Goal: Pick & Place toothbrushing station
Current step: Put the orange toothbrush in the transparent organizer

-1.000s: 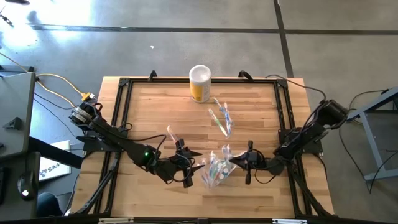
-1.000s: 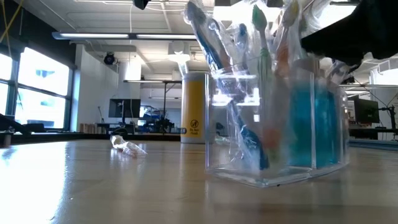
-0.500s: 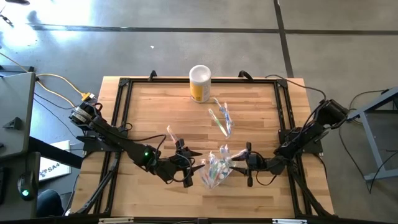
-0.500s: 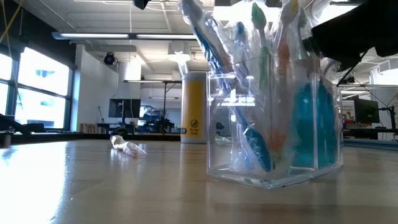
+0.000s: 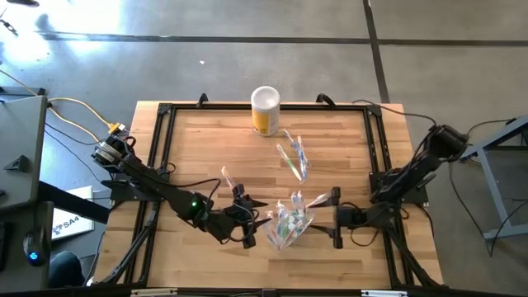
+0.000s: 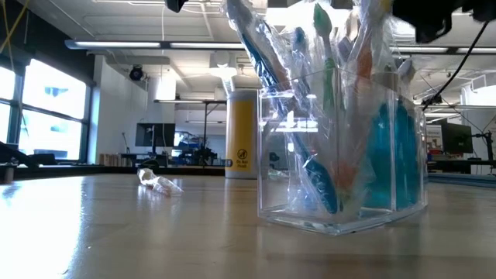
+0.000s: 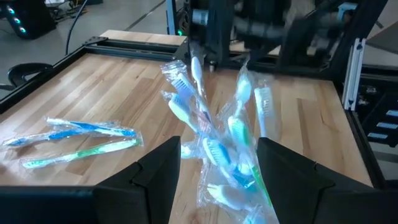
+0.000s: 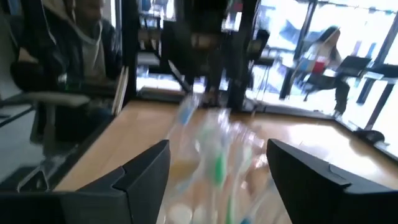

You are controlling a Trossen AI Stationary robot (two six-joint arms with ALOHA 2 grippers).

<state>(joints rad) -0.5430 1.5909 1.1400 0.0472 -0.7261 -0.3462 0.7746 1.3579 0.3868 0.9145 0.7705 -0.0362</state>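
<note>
The toothbrushing station is a clear plastic holder (image 5: 289,224) (image 6: 341,155) standing flat on its base near the table's near edge. It is packed with wrapped pastel toothbrushes (image 7: 217,137) and teal tubes (image 6: 395,155). My left gripper (image 5: 254,223) (image 7: 219,149) hovers open on the holder's left, raised, with its fingers pointing at the brush heads. The holder's left wall is bare in the low view. My right gripper (image 5: 328,219) (image 8: 217,149) is open on the holder's right, a short gap away from it.
Three clear-wrapped toothbrushes (image 5: 295,158) lie loose mid-table, and one more (image 5: 228,177) (image 7: 74,140) lies left of centre. A yellow canister (image 5: 265,110) with a white lid stands at the far edge. A black frame rail (image 5: 375,165) borders the table. A seated person (image 8: 68,37) shows beyond it.
My right gripper was shut at the holder's upper right side. It has opened, let go and drawn back toward the table's right edge, rising a little. The holder has stayed on the table where it was.
</note>
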